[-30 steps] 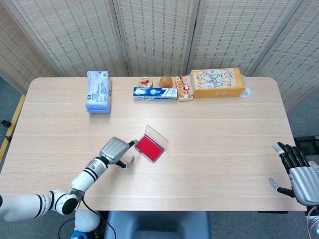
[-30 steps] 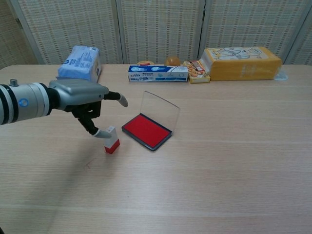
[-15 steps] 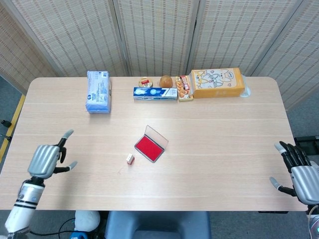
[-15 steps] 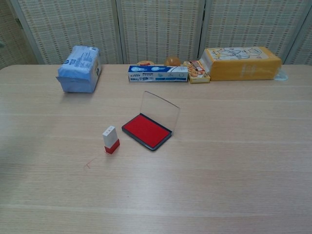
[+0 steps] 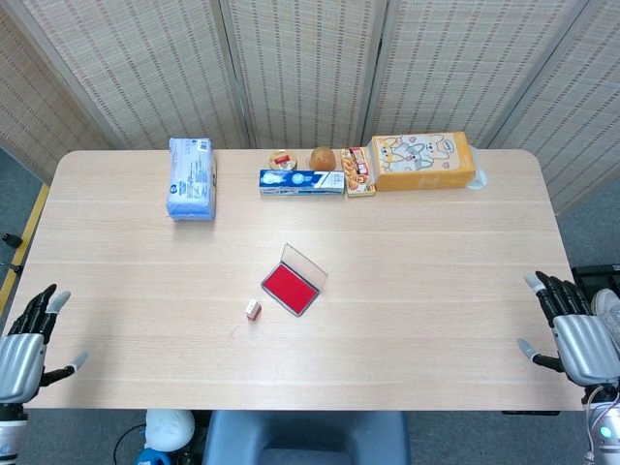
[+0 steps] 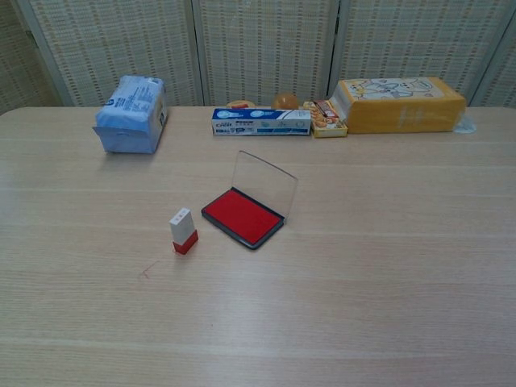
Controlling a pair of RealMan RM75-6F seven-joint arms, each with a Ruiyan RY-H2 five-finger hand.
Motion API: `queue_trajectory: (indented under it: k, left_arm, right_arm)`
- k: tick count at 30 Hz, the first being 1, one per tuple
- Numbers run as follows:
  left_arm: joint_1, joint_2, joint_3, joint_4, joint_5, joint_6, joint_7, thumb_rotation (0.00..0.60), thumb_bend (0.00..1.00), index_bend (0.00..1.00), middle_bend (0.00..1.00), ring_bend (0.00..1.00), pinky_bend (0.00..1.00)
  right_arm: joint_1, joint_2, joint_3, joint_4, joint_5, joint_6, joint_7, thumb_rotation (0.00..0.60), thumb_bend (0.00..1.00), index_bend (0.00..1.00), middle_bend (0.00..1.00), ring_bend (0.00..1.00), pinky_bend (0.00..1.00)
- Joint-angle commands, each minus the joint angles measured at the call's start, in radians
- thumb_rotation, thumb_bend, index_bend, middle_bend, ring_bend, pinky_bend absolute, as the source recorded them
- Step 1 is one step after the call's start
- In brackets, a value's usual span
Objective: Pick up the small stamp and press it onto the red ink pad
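The small stamp, white on top with a red base, stands upright on the table just left of the red ink pad. The pad's clear lid stands raised behind it. My left hand hangs off the table's front left corner, fingers spread, holding nothing. Off the front right corner is my right hand, also spread and empty. Both hands are far from the stamp and show only in the head view.
Along the back edge lie a blue tissue pack, a blue toothpaste box, a small tin, a round brown fruit, a snack packet and a yellow box.
My left hand let go of the stamp a second ago and has drawn back left and up, past the table's front left corner. The stamp stays standing. The right hand barely shifted.
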Motion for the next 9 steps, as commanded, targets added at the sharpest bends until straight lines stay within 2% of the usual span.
queue_trajectory:
  k: [1, 9]
  left_arm:
    - [0.050, -0.020, 0.005, 0.040, 0.094, 0.049, -0.001, 0.600, 0.25, 0.00, 0.00, 0.00, 0.21]
    - [0.075, -0.003, -0.013, 0.026, 0.128, 0.037, -0.013, 0.600, 0.25, 0.00, 0.00, 0.00, 0.21]
  right_arm:
    - [0.005, 0.000, 0.001, -0.008, -0.003, -0.006, -0.003, 0.600, 0.25, 0.00, 0.00, 0.00, 0.00]
    - [-0.009, -0.002, -0.015, -0.014, -0.036, 0.022, -0.002, 0.600, 0.25, 0.00, 0.00, 0.00, 0.00]
